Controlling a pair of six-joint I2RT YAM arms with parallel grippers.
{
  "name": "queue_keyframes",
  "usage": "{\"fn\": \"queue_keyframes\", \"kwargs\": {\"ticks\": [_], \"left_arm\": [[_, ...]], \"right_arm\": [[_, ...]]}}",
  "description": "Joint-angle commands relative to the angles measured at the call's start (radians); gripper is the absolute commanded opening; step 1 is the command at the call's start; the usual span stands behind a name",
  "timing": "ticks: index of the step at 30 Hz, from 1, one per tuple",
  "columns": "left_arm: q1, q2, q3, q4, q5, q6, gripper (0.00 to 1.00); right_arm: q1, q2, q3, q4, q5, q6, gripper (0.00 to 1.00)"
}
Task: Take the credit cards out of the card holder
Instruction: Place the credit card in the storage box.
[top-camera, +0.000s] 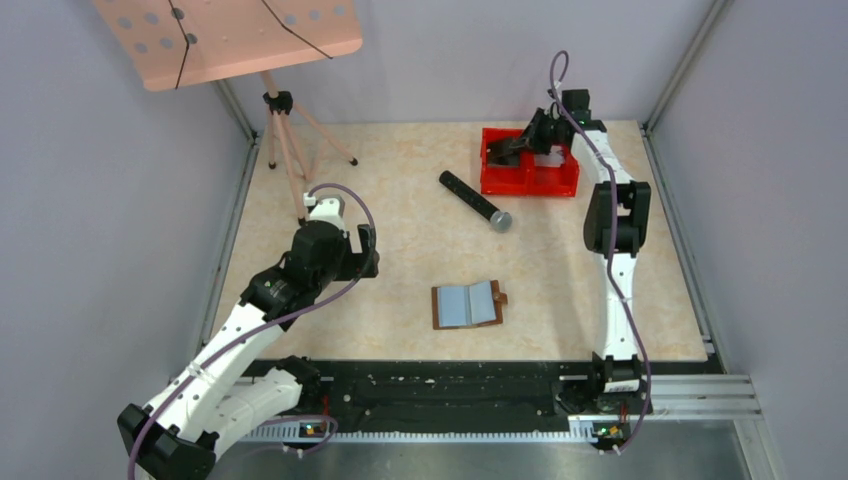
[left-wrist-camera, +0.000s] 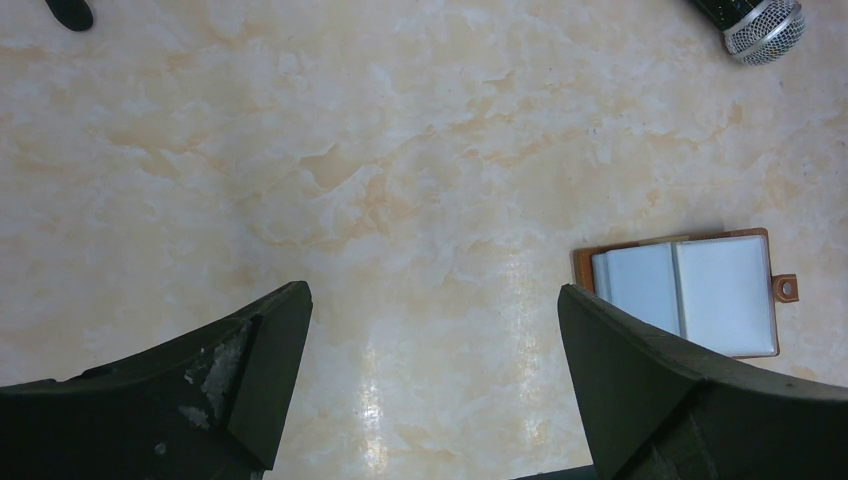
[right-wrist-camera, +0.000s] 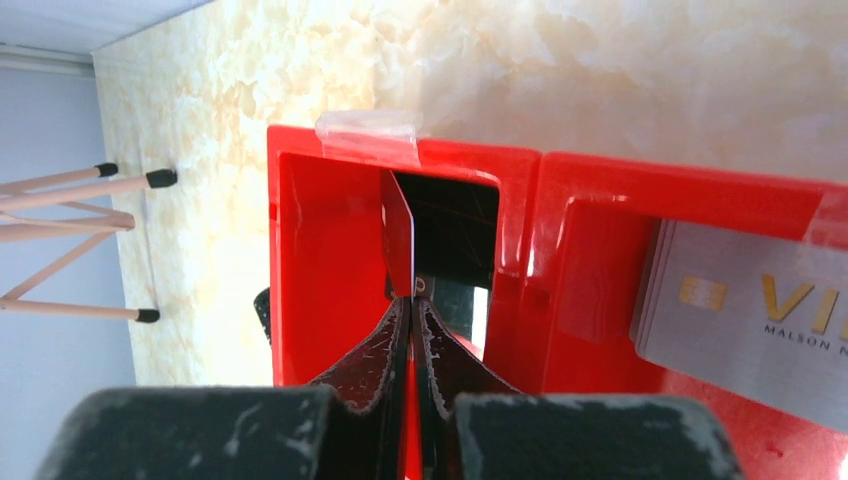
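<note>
The brown card holder (top-camera: 468, 305) lies open and flat on the table, grey-blue pockets up, tab to the right; it also shows in the left wrist view (left-wrist-camera: 690, 292). My right gripper (right-wrist-camera: 411, 300) is shut on a thin card (right-wrist-camera: 398, 232) held edge-on over the left compartment of the red twin bin (right-wrist-camera: 310, 250). A stack of silver credit cards (right-wrist-camera: 745, 315) lies in the right compartment. In the top view the right gripper (top-camera: 512, 146) hangs over the bin (top-camera: 528, 176). My left gripper (left-wrist-camera: 430, 330) is open and empty above bare table, left of the card holder.
A black microphone (top-camera: 475, 200) lies between the bin and the card holder. A wooden tripod (top-camera: 290, 140) with a pink perforated board stands at the back left. Clear tape (right-wrist-camera: 367, 124) sits on the bin's far rim.
</note>
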Motion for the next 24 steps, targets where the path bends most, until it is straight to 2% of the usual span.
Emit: {"fn": "queue_keyframes", "kwargs": {"ticks": [1,8,14,24], "left_arm": [[0.005,-0.008,0.022,0.037,-0.016,0.005,0.99],[0.007,-0.009,0.025,0.038,-0.015,0.002,0.99],[0.006,-0.013,0.024,0.035,-0.013,-0.004,0.99],[0.005,-0.019,0.023,0.028,0.005,-0.017,0.99]], "right_arm": [[0.002,0.036,0.07,0.046,0.022,0.018,0.03],[-0.004,0.035,0.089,0.045,0.036,0.03,0.1],[-0.008,0.027,0.103,0.045,0.05,0.046,0.21],[-0.037,-0.052,0.088,0.026,0.088,0.055,0.31]]}}
